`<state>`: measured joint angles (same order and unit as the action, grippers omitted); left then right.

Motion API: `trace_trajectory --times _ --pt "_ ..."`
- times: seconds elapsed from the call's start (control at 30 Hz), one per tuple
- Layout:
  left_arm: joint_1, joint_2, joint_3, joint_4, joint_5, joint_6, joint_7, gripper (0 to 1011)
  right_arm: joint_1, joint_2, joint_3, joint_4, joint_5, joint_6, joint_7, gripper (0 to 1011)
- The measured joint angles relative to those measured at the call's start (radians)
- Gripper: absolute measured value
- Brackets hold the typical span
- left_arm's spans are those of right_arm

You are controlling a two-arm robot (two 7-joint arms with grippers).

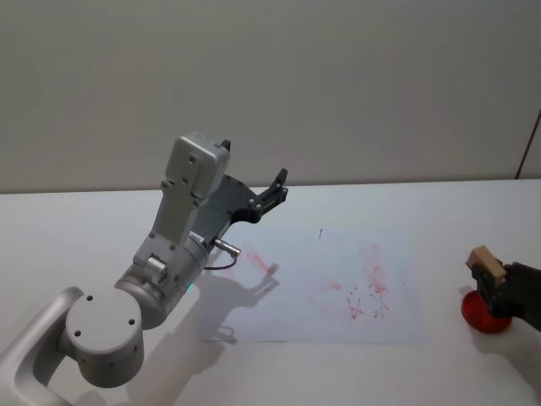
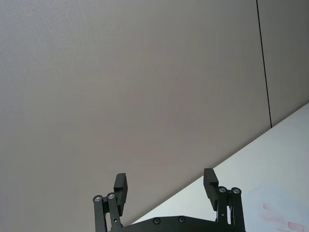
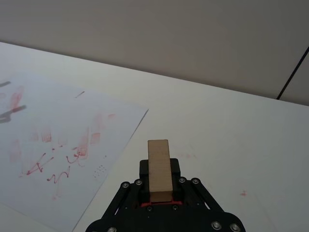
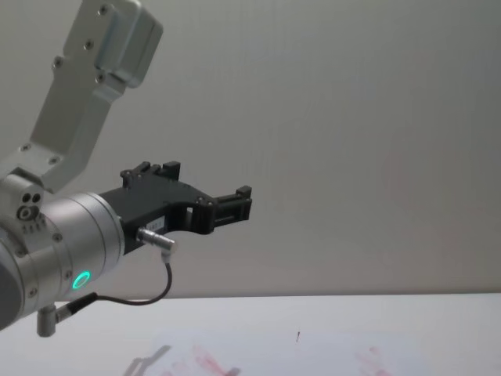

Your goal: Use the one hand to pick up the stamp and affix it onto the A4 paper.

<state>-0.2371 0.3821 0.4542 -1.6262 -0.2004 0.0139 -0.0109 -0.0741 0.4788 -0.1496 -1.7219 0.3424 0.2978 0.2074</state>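
Wood-coloured and upright, the stamp [image 3: 159, 169] sits clamped between the fingers of the right gripper [image 3: 159, 191], its plain top end pointing up and its inked face hidden below. In the head view this gripper [image 1: 499, 292] hangs near the right edge of the counter [image 1: 473, 211], right over a red ink pad [image 1: 483, 313], with the stamp [image 1: 485, 258] showing at its tip. Whether the stamp touches the pad I cannot tell.

The A4 paper [image 1: 330, 279] lies flat toward the middle of the counter, well apart from the stamp, already carrying red smudges and a tiny black mark near its far edge. The wrist view shows the paper [image 3: 72, 140] with the marks bunched in the middle and some white left along its edges.

The step in hand looks like setting the stamp down at the ink pad. To print well on the sheet, I would lift the stamp straight up first so it does not drag ink, keep it vertical across the gap, and choose a clean patch rather than the crowded smears. Then press straight down, flat and brief, and lift without sliding; a tilt would print only one edge.

Farther off, the left gripper [image 1: 275, 190] is parked raised over the left part of the counter, its fingers [image 2: 120, 186] spread wide and holding nothing.
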Motion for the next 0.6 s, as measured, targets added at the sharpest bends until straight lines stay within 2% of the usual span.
trace_trajectory --times 0.6 --pt "0.0 0.0 0.0 0.0 0.0 0.0 0.0 1001 -0.035 0.015 0.004 -0.004 -0.015 0.025 -0.018 217"
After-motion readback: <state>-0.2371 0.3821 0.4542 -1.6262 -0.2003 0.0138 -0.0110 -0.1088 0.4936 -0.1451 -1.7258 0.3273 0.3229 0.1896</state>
